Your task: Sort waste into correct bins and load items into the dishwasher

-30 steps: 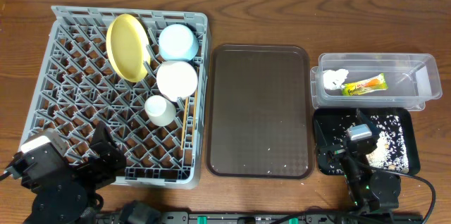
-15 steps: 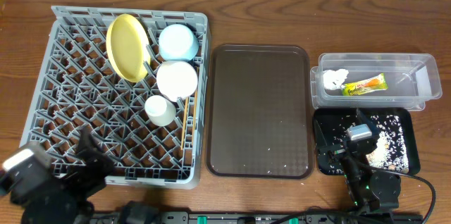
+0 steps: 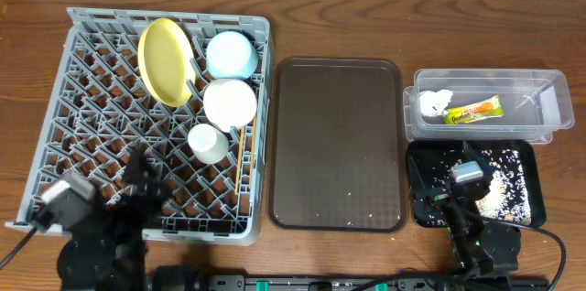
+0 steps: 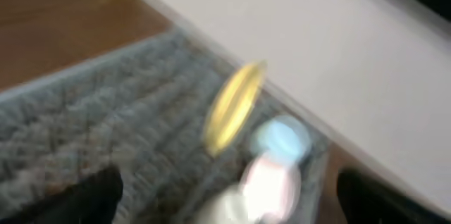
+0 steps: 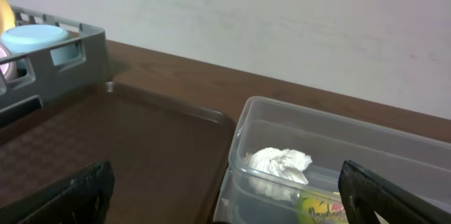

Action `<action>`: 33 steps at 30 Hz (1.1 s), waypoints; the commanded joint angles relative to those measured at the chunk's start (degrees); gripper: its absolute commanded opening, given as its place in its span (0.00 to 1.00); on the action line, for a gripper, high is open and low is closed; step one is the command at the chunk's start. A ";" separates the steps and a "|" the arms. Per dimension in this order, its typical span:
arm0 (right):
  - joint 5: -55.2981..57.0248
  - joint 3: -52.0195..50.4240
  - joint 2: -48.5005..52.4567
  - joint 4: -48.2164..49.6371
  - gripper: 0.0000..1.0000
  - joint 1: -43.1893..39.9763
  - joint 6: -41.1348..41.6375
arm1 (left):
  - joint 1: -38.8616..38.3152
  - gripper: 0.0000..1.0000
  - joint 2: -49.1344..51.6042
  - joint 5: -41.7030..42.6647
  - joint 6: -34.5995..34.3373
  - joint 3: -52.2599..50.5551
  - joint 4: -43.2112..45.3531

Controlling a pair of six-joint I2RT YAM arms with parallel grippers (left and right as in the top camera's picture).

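Overhead view: the grey rack (image 3: 92,99) on the left holds the yellow-green plate (image 3: 165,60), light blue bowl (image 3: 230,54), white bowl (image 3: 230,102), cup (image 3: 209,143) and chopsticks (image 3: 239,167). The napkin (image 3: 435,102) and wrapper (image 3: 472,111) lie in the clear tub (image 3: 549,99), and the rice scraps (image 3: 499,190) are in the black tray (image 3: 417,158) beside it. The brown serving tray (image 3: 339,145) sits in between. The left gripper (image 4: 232,203) is over the rack's near edge and the right gripper (image 5: 225,203) is over the black tray. Both have their 2 fingers spread wide.

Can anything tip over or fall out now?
Maybe. The left gripper hangs over the front of the grey rack; a bump could shake the yellow plate, which stands on its edge. The thin chopsticks lie by the rack's right wall and might slip through the lattice.
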 commanded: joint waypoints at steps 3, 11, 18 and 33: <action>-0.24 -0.07 -0.33 -0.24 0.99 -0.31 -0.59 | 0.33 0.98 -6.16 9.35 -0.48 -11.26 23.61; -0.24 -0.07 -0.33 -0.24 0.99 -0.31 -0.57 | 0.31 0.98 -14.16 9.60 -0.46 -24.98 48.37; -0.24 -0.07 -0.33 -0.24 0.99 -0.31 -0.59 | 0.31 0.98 -16.94 9.09 -0.48 -32.79 49.90; -0.24 -0.07 -0.33 -0.24 0.99 -0.31 -0.57 | 0.31 0.98 -16.96 8.63 -0.39 -46.25 54.97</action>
